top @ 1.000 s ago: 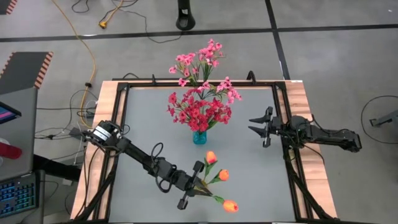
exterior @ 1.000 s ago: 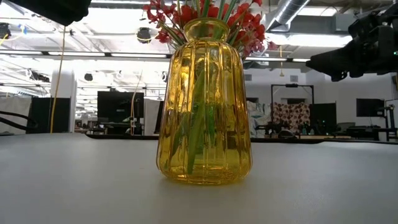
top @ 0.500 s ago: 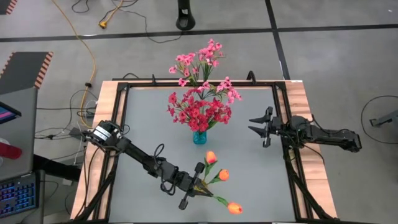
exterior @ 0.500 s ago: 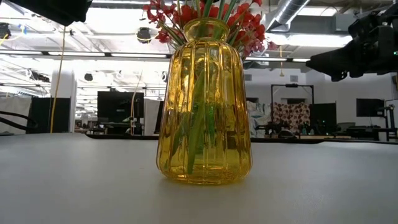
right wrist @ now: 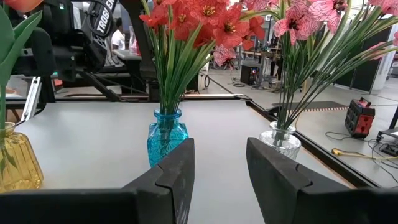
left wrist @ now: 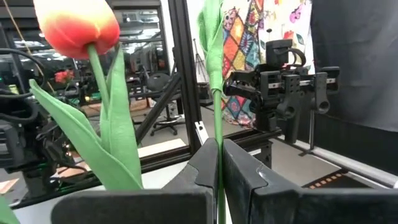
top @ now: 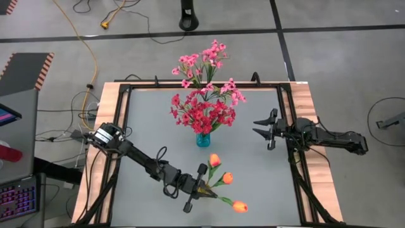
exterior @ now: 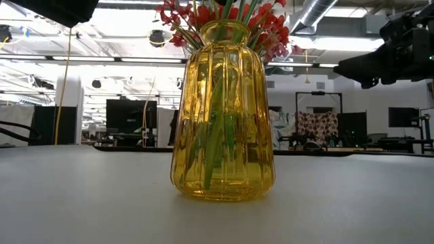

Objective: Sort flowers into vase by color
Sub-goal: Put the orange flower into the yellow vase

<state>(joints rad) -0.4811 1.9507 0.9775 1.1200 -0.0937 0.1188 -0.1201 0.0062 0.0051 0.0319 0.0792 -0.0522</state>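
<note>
The left gripper [top: 197,187] is well above the near part of the table [top: 266,183], and its fingers are pinched tight on the green stem of the orange tulips [top: 223,179]. In the high view the three orange buds fan out from the gripper: one points toward the far side of the table, one points to the right, and the last one points to the right and toward the near edge, on the longest stem. In the left wrist view the held stem [left wrist: 216,124] stands straight up between the two dark fingers, with one orange bud [left wrist: 78,26] up high beside it. Since the earlier pictures, the bud nearest the front edge has slid a bit farther right, and the gripper has hardly moved. The other two buds look about the same. The right gripper [top: 264,133] waits by the right edge of the table with its fingers apart and nothing in them; it has not moved. The blue vase [top: 202,139] holds the red flowers [top: 202,114] in the middle of the table. The pink flowers [top: 204,61] stand farther back.
</note>
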